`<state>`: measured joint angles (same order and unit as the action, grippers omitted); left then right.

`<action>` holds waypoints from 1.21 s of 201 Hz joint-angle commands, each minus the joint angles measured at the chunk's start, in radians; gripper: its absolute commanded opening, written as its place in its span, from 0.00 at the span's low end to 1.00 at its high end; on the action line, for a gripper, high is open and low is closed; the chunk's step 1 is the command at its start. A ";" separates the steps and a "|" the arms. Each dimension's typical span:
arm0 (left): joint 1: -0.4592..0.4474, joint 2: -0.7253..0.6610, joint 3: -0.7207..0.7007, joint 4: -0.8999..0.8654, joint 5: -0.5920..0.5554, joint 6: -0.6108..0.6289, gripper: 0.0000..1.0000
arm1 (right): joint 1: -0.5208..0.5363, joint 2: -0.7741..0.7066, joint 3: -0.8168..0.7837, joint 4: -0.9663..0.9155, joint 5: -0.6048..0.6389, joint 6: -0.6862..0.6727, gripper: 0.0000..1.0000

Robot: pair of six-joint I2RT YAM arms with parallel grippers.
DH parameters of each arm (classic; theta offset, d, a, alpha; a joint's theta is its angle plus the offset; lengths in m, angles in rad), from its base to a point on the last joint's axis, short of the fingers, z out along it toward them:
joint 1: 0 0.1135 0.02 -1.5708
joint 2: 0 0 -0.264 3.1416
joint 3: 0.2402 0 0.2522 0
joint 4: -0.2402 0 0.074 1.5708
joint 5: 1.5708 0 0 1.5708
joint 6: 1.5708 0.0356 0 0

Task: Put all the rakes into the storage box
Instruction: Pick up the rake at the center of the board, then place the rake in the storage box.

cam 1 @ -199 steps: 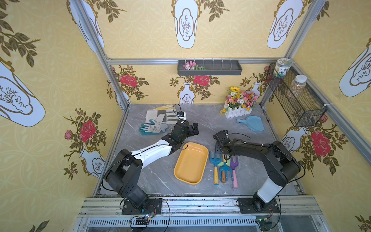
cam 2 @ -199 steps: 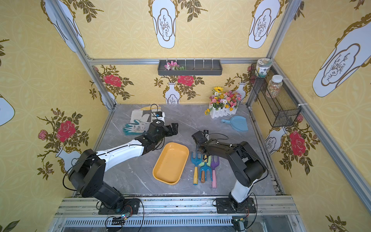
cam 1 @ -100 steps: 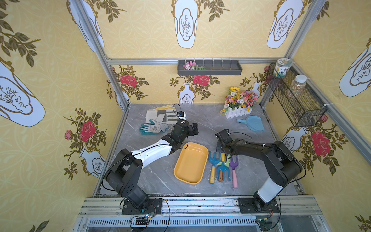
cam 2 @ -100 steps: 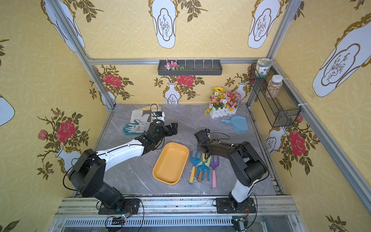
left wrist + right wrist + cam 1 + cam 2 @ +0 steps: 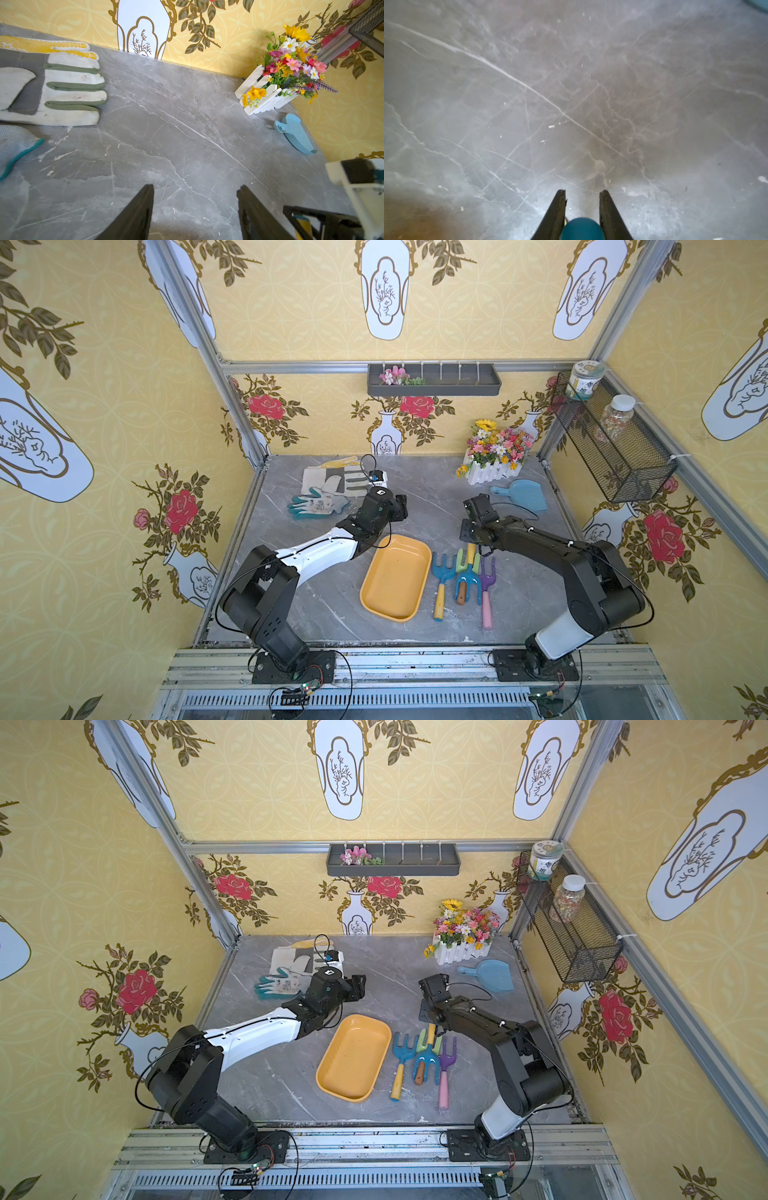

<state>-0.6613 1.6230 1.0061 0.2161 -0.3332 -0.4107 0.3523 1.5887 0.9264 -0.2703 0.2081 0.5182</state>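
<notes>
Right jaws are clenched on the teal end of the rake [image 5: 581, 228] handle. Its blue head lies among other tools [image 5: 441, 574], near the box [image 5: 395, 576] but outside it. Left jaws are released over the surface [image 5: 415, 497], holding nothing.

storage box [image 5: 395, 576]: on table [image 5: 436, 506] | rake [image 5: 460, 561]: near it, among tools [image 5: 487, 578] | right claw [image 5: 471, 542]: at rake handle

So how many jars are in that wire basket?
2, both in the basket: a labelled jar at its far end, a speckled jar nearer. None seems hidden.
</notes>
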 commanded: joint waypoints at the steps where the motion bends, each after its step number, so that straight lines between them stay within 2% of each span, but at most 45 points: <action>1: 0.000 0.010 0.006 0.043 0.051 0.019 0.69 | -0.025 -0.033 0.036 -0.026 -0.051 -0.034 0.00; 80: 0.001 0.017 0.006 0.109 0.166 0.051 0.72 | -0.105 -0.044 0.128 -0.066 -0.264 0.013 0.00; 108: 0.002 0.021 0.002 0.163 0.305 0.058 0.73 | -0.128 -0.031 0.154 -0.047 -0.339 0.051 0.00; 149: 0.001 0.058 0.028 0.193 0.545 0.059 0.74 | -0.127 0.018 0.171 0.076 -0.456 0.140 0.00; 200: 0.000 0.097 0.056 0.178 0.711 0.059 0.76 | -0.079 0.071 0.249 0.118 -0.440 0.132 0.00; 243: 0.000 0.122 0.065 0.160 0.762 0.058 0.78 | -0.025 0.099 0.305 0.133 -0.430 0.132 0.00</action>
<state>-0.6613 1.7329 1.0695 0.3721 0.3645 -0.3626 0.3035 1.6775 1.2053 -0.1795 -0.2291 0.6502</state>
